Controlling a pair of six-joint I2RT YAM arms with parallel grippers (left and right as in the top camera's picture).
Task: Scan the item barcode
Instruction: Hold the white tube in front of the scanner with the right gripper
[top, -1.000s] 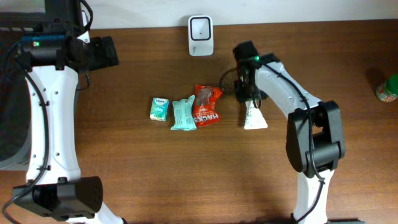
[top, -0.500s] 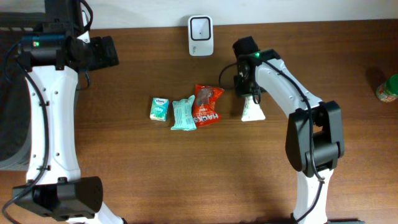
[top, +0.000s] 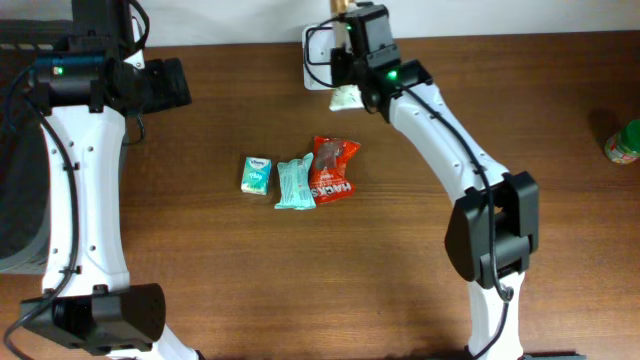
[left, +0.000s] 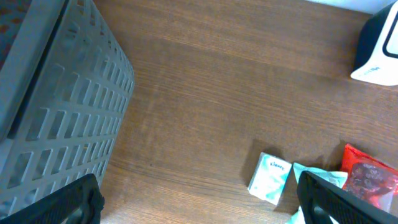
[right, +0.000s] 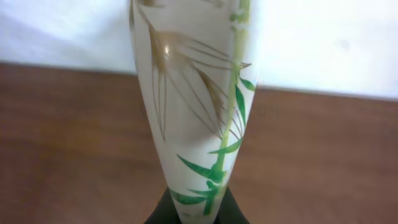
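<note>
Right wrist view: glossy, cream-white sachet (right: 186, 112), flat and tapered, printed with brown fronds and a green leafy stem. Narrow end pinched between the dark fingers of the right gripper (right: 193, 210), jaws closed tight on it. Long axis straight away from the gripper, widening toward the far end, pointing at a plain white wall (right: 323, 43) above the brown wood-grain table (right: 62, 162).

Overhead view: same sachet held up at the back of the table, just beside the lower right corner of the white, boxy barcode scanner (top: 316, 58). Mostly hidden under the arm; touching or not, impossible to tell. Mid-table, in a close row: small boxy tissue pack (top: 257, 174), crinkled teal pouch (top: 293, 185), shiny red snack bag (top: 332, 170). Green bottle (top: 623, 142) at the far right edge.

Left wrist view: left gripper (left: 199, 202) spread wide, holding nothing, beside a grey slotted plastic basket (left: 56, 99).
</note>
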